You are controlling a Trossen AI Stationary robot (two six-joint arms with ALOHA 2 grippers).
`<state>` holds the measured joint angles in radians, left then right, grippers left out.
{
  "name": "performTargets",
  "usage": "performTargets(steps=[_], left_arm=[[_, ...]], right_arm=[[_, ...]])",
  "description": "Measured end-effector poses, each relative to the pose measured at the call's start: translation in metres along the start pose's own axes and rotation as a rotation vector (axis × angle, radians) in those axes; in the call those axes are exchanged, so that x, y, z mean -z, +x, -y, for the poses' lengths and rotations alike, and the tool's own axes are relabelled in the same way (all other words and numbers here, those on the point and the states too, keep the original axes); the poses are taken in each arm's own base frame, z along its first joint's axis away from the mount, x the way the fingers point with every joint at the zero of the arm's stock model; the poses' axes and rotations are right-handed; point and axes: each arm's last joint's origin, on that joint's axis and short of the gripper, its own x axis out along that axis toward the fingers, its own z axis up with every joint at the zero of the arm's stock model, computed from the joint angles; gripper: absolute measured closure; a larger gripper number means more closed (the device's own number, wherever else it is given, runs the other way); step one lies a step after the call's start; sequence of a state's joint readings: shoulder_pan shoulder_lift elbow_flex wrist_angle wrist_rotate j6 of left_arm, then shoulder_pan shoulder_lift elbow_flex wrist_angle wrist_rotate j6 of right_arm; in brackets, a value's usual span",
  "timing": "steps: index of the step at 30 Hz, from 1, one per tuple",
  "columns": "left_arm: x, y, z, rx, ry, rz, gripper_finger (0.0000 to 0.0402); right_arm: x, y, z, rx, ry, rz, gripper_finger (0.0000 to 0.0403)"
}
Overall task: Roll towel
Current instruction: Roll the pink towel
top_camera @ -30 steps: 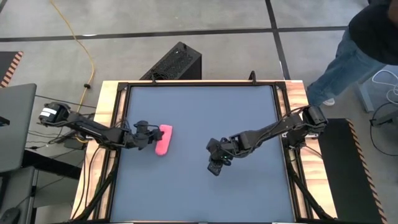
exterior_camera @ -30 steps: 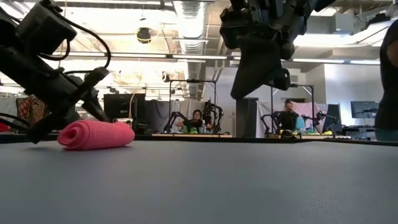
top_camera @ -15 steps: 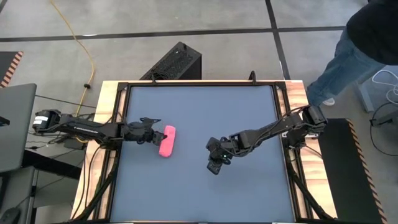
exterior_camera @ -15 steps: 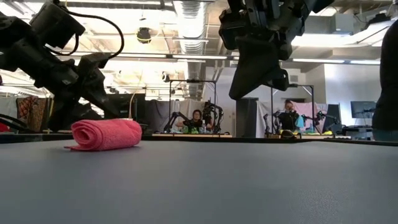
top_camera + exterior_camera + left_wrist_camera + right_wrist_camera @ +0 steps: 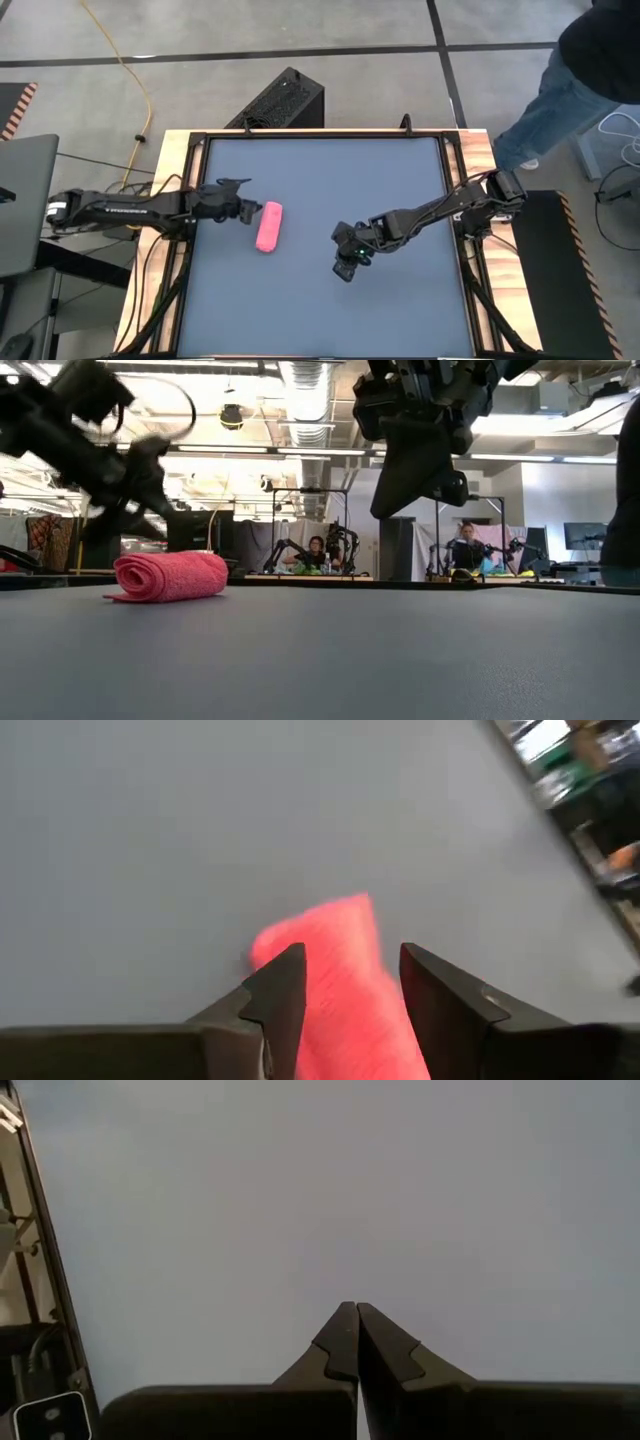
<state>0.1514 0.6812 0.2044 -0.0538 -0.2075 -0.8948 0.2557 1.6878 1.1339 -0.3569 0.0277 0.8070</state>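
The pink towel (image 5: pixel 268 226) lies rolled up on the dark grey table, left of the middle. It rests on its side, also in the low view (image 5: pixel 170 577) and the left wrist view (image 5: pixel 335 970). My left gripper (image 5: pixel 250 211) is open, raised just to the towel's left, clear of it. Its fingers (image 5: pixel 285 990) frame the roll in the left wrist view. My right gripper (image 5: pixel 345 268) is shut and empty, right of the table's middle, above the surface.
A person in dark top and jeans (image 5: pixel 585 70) stands beyond the table's far right corner. A black box (image 5: pixel 285 100) sits on the floor behind the far edge. The table's black frame (image 5: pixel 320 133) runs around the surface.
My left gripper has risen off the surface. The rolled towel has shifted a little toward the right early on and now lies still.
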Motion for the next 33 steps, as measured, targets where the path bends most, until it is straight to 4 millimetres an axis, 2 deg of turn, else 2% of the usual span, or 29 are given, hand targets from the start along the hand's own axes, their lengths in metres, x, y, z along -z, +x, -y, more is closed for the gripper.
performTargets(steps=[3,6,11,14,17,22,25,29,33], left_arm=[[-0.014,-0.006,0.016,0.080,0.063,0.071,0.0264],[-0.020,-0.002,0.027,0.145,0.104,0.065,0.0287],[-0.004,0.026,0.021,0.098,0.111,-0.130,0.0342],[0.000,0.039,0.024,0.137,0.134,-0.153,0.0373],[0.002,0.049,0.017,0.076,0.147,-0.157,0.0396],[0.006,0.056,0.001,-0.039,0.134,-0.234,0.0396],[0.002,0.056,0.000,-0.032,0.153,-0.215,0.0396],[-0.014,0.050,0.010,0.093,0.185,-0.127,0.0396],[-0.033,0.040,0.020,0.122,0.233,-0.054,0.0395]], right_arm=[[0.000,0.000,0.000,0.000,0.000,0.000,0.0381],[-0.001,0.000,0.001,0.001,0.003,0.002,0.0381],[-0.007,0.000,0.006,0.007,0.002,0.014,0.0381],[-0.010,0.000,0.008,0.007,0.007,0.021,0.0381],[-0.012,0.000,0.009,0.001,0.007,0.026,0.0381],[-0.010,0.000,0.007,-0.006,0.007,0.025,0.0381],[-0.008,0.000,0.005,-0.011,0.013,0.018,0.0381],[-0.005,0.000,0.002,-0.017,0.024,0.012,0.0381],[-0.003,0.000,0.000,-0.020,0.033,0.008,0.0381]])
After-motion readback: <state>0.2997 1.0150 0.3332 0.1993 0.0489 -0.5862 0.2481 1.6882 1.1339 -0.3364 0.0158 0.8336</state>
